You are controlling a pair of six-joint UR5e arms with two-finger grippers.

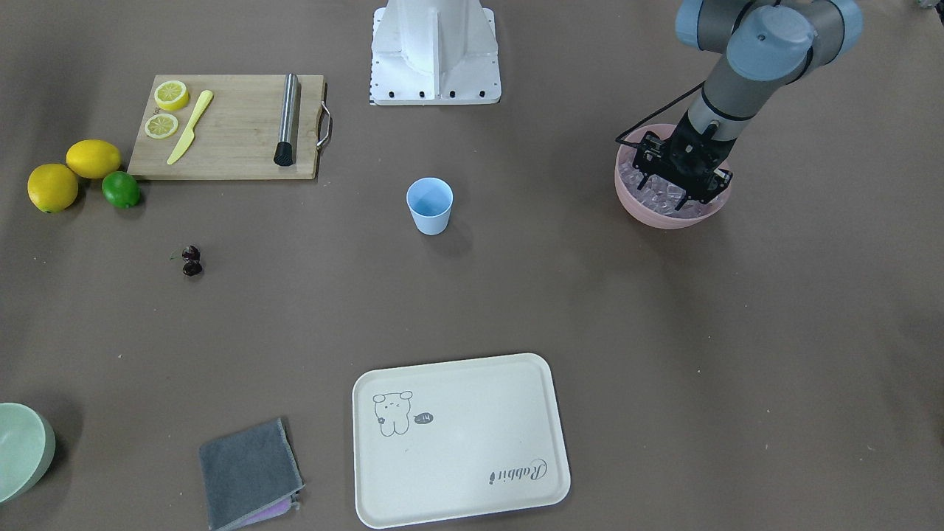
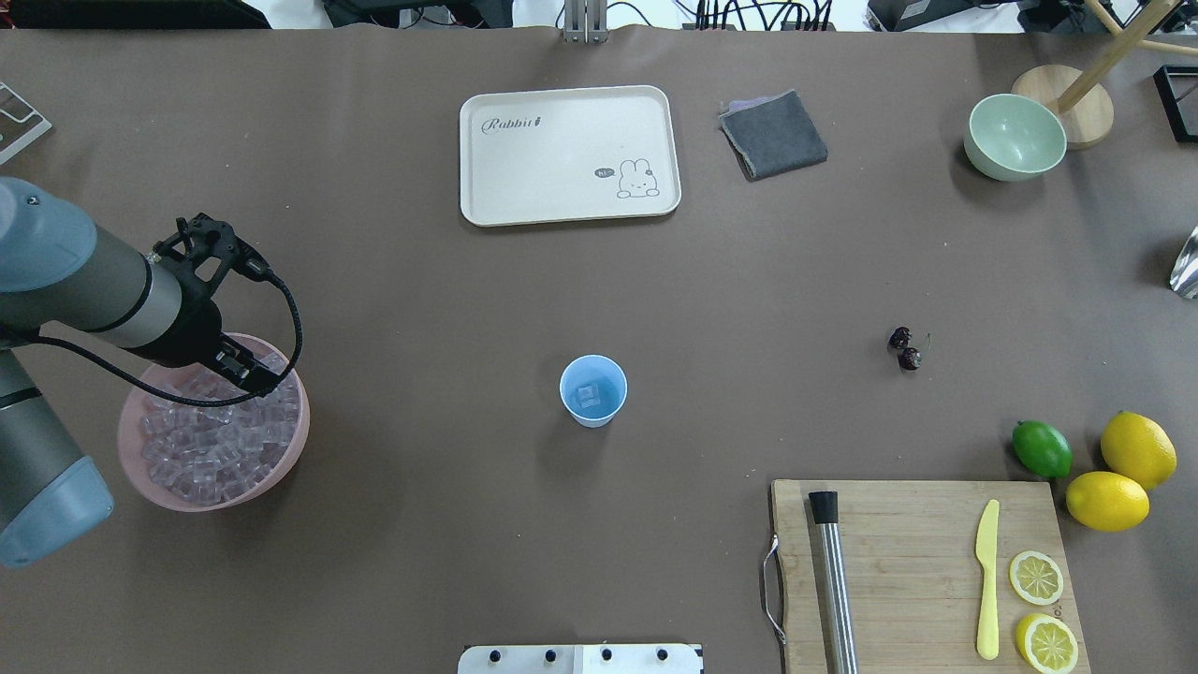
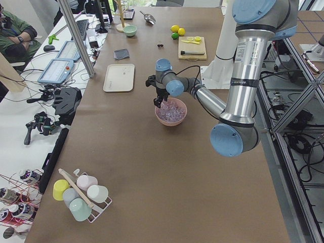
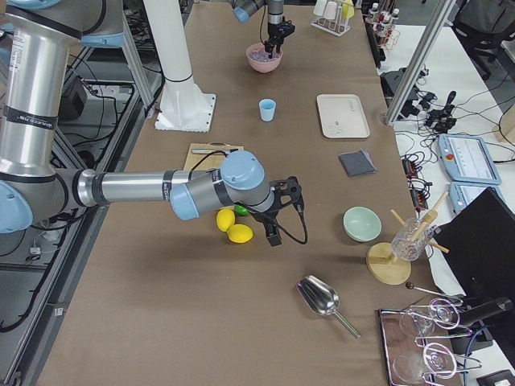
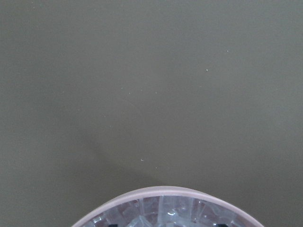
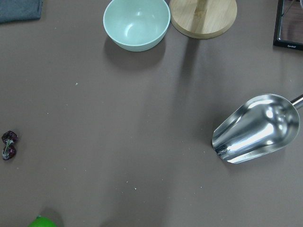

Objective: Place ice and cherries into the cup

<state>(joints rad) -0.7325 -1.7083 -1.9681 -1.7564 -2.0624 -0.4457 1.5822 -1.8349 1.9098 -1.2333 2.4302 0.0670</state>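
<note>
Many ice cubes (image 2: 201,459) lie beneath the left gripper (image 2: 251,373), dipped in the pink bowl (image 2: 211,505), seemingly picking; it is partly open. Next: carry one to the far-off cup (image 2: 592,421).

The cream tray (image 2: 562,150) on the counter carries the one readable word: "Rabbit" (image 2: 510,124), in dark cursive script, at one corner. At the opposite corner, beside a line drawing of a rabbit (image 2: 638,178), sits a small dark speech bubble (image 2: 605,171) with pale lettering too small to read with certainty. No other writing is legible.
</note>
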